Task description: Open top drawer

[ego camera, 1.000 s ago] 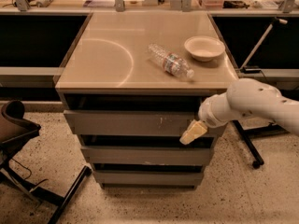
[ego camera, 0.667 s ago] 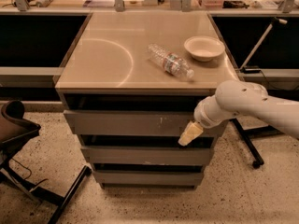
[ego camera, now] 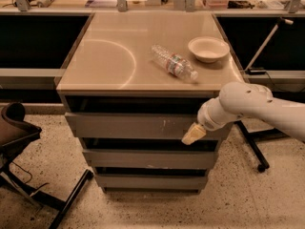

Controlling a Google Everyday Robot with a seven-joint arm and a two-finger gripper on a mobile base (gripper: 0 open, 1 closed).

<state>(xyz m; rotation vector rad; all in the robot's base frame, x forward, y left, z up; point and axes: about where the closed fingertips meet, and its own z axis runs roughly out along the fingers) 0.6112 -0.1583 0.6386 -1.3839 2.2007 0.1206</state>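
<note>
The top drawer (ego camera: 128, 126) is the tallest grey handleless front under the beige counter top, with white scratch marks right of centre. It stands out a little from the cabinet, with a dark gap above it. My gripper (ego camera: 192, 134), with cream-coloured fingertips, is at the drawer front's lower right edge, at the end of the white arm that reaches in from the right. Two narrower grey drawer fronts (ego camera: 147, 159) sit below it.
A clear plastic water bottle (ego camera: 174, 64) lies on the counter top (ego camera: 105, 56) next to a white bowl (ego camera: 208, 48). A dark office chair (ego camera: 14, 132) with its base stands at the left. A black stand leg with a caster (ego camera: 252, 149) is on the floor at the right.
My gripper and arm have shifted slightly to the left along the drawer front's lower edge. The drawer looks the same.
</note>
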